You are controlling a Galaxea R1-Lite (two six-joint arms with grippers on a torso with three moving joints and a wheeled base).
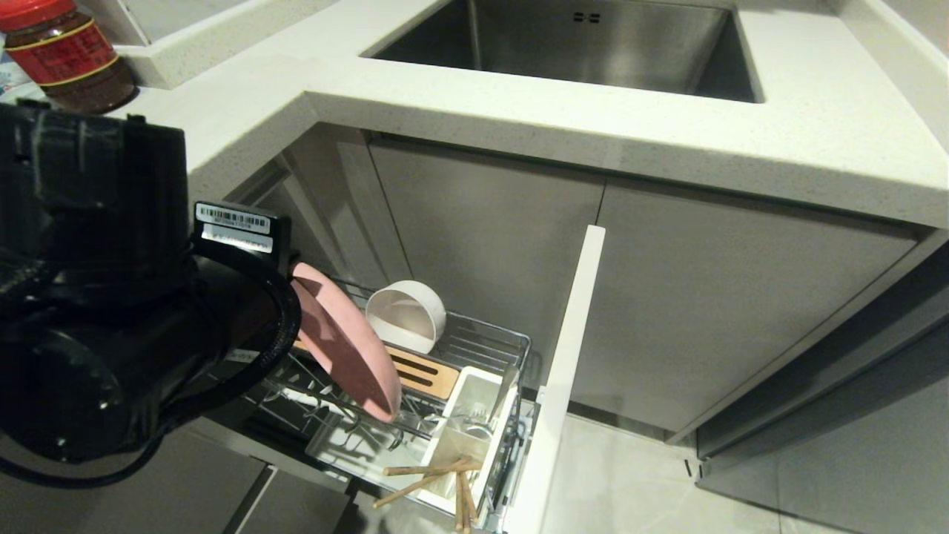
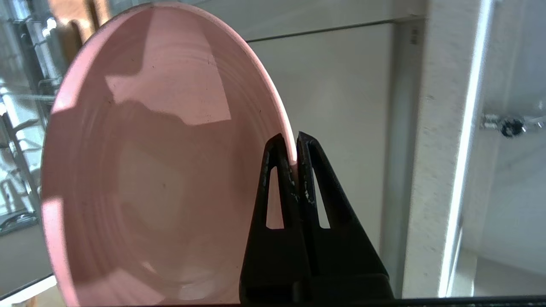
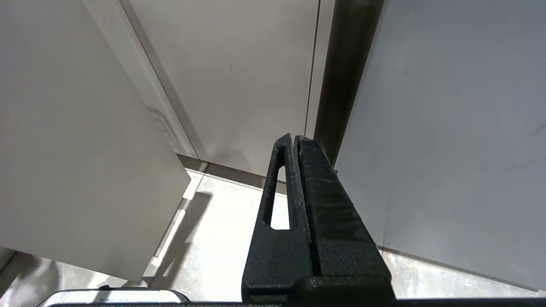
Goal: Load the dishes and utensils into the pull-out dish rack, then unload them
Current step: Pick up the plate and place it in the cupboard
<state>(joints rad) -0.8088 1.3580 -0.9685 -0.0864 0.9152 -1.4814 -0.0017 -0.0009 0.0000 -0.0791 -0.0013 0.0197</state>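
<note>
My left gripper (image 2: 294, 143) is shut on the rim of the pink oval plate (image 2: 162, 170), holding it on edge. In the head view the plate (image 1: 348, 348) hangs tilted over the left part of the pull-out dish rack (image 1: 489, 345), and my left arm hides the gripper. The off-white bowl (image 1: 406, 315) lies on its side at the rack's back. The chopsticks (image 1: 430, 478) lean out of the white utensil holder (image 1: 471, 423), with the silver fork (image 1: 482, 429) inside it. My right gripper (image 3: 294, 138) is shut and empty, parked low by the cabinet fronts.
The rack's white cabinet front (image 1: 567, 371) stands pulled out to the right of the basket. A slotted wooden strip (image 1: 426, 373) lies in the rack. Above are the countertop (image 1: 519, 111), a steel sink (image 1: 586, 44) and a red-lidded jar (image 1: 67, 55).
</note>
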